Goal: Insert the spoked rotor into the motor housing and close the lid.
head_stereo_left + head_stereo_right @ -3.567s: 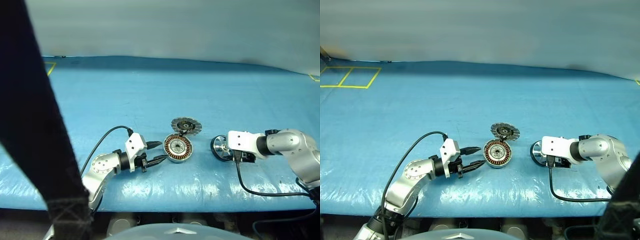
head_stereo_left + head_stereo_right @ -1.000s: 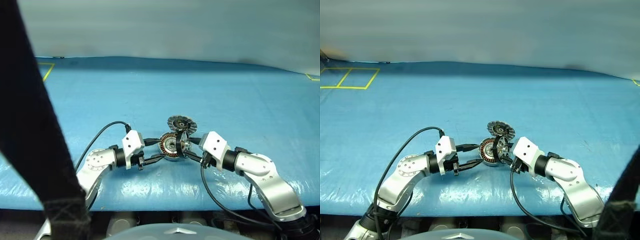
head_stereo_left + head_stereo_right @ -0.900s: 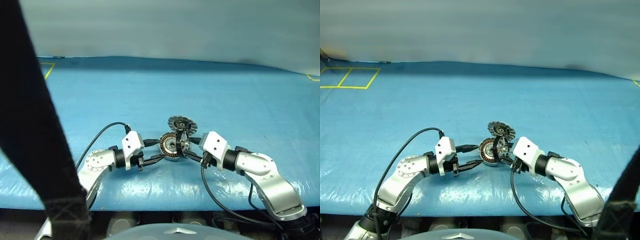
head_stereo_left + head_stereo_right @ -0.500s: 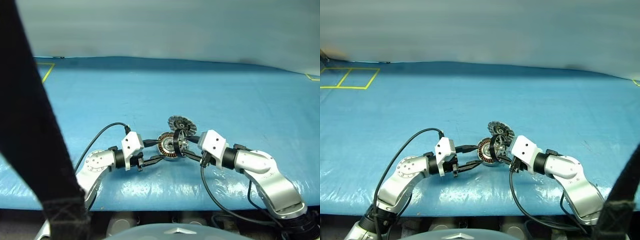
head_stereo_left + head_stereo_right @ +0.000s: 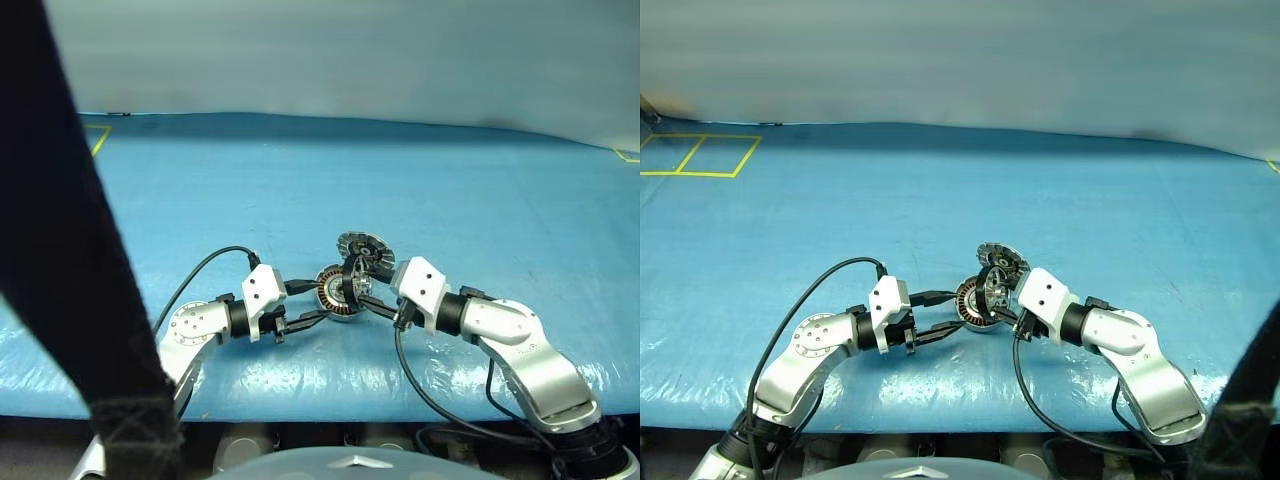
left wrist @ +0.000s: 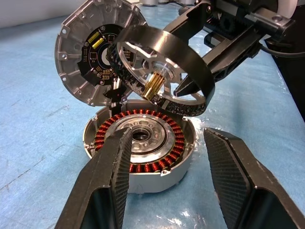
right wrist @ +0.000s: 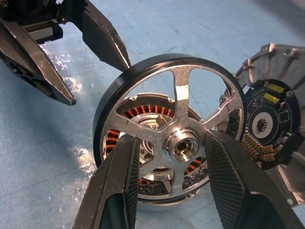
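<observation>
My right gripper (image 7: 167, 157) grips the spoked rotor (image 7: 174, 138) by its hub, tilted on edge just above the motor housing (image 6: 140, 148) — not seated. My left gripper (image 6: 167, 157) stands parted around the housing's near side; whether its fingers touch the case I can't quite tell. The lid (image 6: 90, 47) stands open behind, on the blue table (image 5: 300, 180).

A: Where do the two head cameras look from?

B: From up high, forward and down over the blue table (image 5: 300, 180).

A: And the wrist cameras?

B: Very close, from opposite sides. Both see the motor housing (image 6: 140, 152) and spoked rotor (image 7: 174, 138).
</observation>
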Robot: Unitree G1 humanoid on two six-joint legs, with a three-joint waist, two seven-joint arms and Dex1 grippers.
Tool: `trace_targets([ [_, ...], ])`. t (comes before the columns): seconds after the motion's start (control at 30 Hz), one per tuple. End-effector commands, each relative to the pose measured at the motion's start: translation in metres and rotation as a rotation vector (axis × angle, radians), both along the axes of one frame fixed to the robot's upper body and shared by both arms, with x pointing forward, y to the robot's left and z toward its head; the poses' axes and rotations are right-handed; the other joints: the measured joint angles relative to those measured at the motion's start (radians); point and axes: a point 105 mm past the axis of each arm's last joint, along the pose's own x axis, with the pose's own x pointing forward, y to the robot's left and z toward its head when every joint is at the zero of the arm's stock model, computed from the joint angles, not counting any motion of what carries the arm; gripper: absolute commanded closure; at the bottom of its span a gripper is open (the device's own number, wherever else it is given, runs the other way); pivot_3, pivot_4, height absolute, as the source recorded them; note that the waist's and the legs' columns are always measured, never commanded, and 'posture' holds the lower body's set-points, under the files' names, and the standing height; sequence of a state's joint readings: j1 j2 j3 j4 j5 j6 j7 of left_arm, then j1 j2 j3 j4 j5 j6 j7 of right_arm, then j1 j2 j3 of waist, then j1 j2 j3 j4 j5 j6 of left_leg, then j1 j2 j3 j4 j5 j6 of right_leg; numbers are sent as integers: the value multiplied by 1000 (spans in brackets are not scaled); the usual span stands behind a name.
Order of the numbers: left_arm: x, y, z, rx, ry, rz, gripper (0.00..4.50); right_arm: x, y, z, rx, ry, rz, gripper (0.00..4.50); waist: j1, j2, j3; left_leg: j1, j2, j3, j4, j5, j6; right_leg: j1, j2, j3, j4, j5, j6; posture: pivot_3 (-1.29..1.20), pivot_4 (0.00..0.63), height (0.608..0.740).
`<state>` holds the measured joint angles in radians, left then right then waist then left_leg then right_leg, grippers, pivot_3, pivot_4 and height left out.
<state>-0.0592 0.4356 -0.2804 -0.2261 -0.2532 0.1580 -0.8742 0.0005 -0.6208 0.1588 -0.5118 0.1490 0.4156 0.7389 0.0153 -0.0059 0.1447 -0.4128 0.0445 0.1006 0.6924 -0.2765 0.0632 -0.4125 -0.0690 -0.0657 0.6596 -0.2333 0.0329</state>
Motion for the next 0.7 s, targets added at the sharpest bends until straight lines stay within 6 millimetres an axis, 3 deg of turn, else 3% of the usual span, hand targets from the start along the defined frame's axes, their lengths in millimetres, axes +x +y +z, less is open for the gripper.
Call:
trace_targets([
  [0.03,3,1,8,-16,-39,5,1958,3,7,10,-2,-64,29,2812,0,0,0,0,0,0,0,0,0,0,0,0,0,0,0,0,150,740],
  [0.3,3,0,8,-23,-37,18,1958,-2,7,-2,-128,-80,88,2812,0,0,0,0,0,0,0,0,0,0,0,0,0,0,0,0,150,740],
  [0.7,7,4,-6,-27,-24,33,1958,5,17,1,-208,-147,151,2812,-3,0,0,1,1,0,0,0,-1,0,1,0,0,0,0,0,150,740],
])
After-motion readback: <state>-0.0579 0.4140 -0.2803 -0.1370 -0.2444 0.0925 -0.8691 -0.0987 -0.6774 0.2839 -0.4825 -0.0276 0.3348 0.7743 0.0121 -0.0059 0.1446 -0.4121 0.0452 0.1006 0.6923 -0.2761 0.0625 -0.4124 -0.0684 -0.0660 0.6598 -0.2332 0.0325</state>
